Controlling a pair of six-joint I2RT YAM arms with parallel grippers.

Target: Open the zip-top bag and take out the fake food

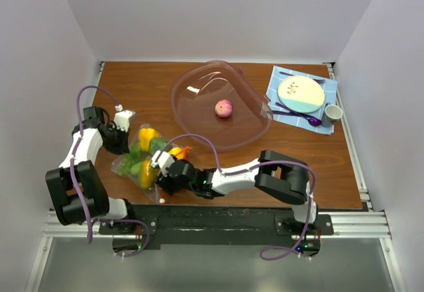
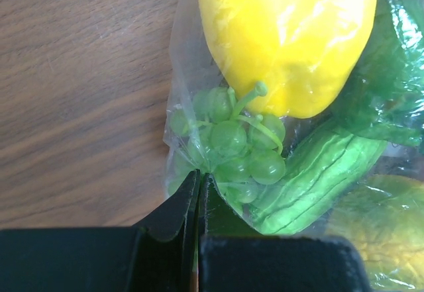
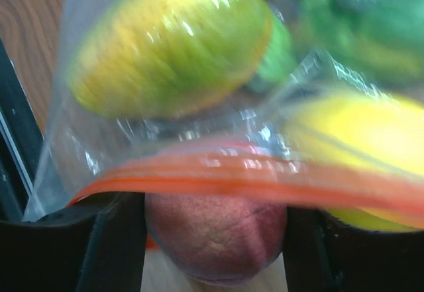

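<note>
The zip-top bag (image 1: 136,163) is seen on the table (image 1: 318,159) at front-left, btwn the two grippers, w/ most of the fake food (image 1: 147,136) inside. The L gripper (image 2: 197,181) is closed almost fully, and a thin fold of the bag's clear edge is pinched beside the grapes (image 2: 232,143). The R gripper (image 3: 215,206) is held wide, w/ a reddish fruit (image 3: 215,239) clasped btwn its fingers (image 3: 112,239). The orange zip strip (image 3: 252,176) is laid crosswise just past the fingertips, so the fruit is judged to be at or just outside the mouth. The mouth is thus faced toward the R arm, w/ the bag anchored opposite by the L. The bowl (image 1: 199,80), w/ a pink peach (image 1: 224,108) in it, is set far-right of the bag, nearer the R arm. A pull away from the L grip is what's called for.
</note>
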